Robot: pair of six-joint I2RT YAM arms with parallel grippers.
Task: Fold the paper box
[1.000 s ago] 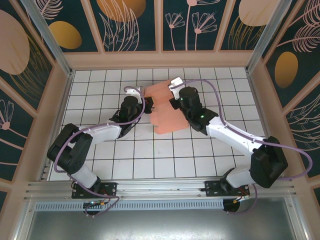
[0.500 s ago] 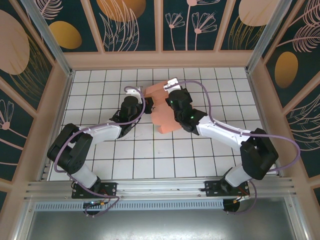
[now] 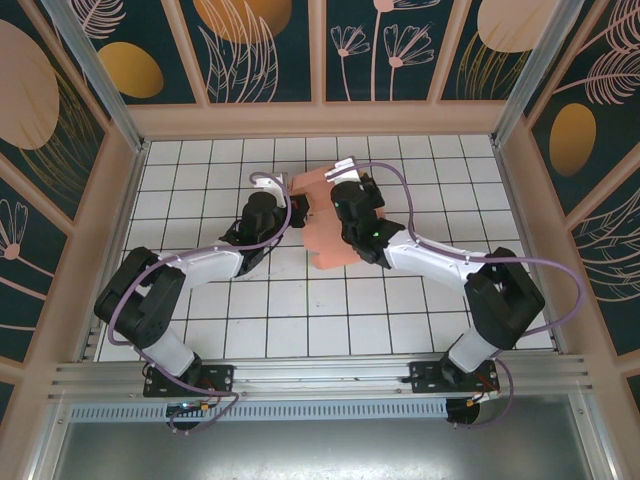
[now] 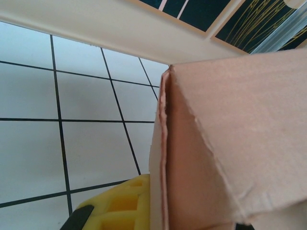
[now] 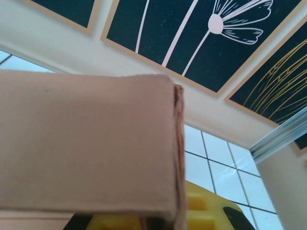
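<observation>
The left gripper (image 4: 144,211) and right gripper (image 5: 163,218) each pinch the paper box (image 3: 322,238); uneven pulling could tear it

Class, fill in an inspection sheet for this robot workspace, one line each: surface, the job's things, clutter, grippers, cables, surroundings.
Surface: white tiled table with dark grid lines.
Job's things: paper box, salmon-pink card, partly folded, at the far middle of the table between the arms.
Clutter: nothing seen.
Grippers: left gripper at the card's left edge, right gripper at its far edge. Each wrist view shows a yellow pad against folded card; grip cannot be confirmed.
Cables: purple cables loop along both arms.
Surroundings: dark floral wall panels in wooden frames; metal rail at the near edge.
</observation>
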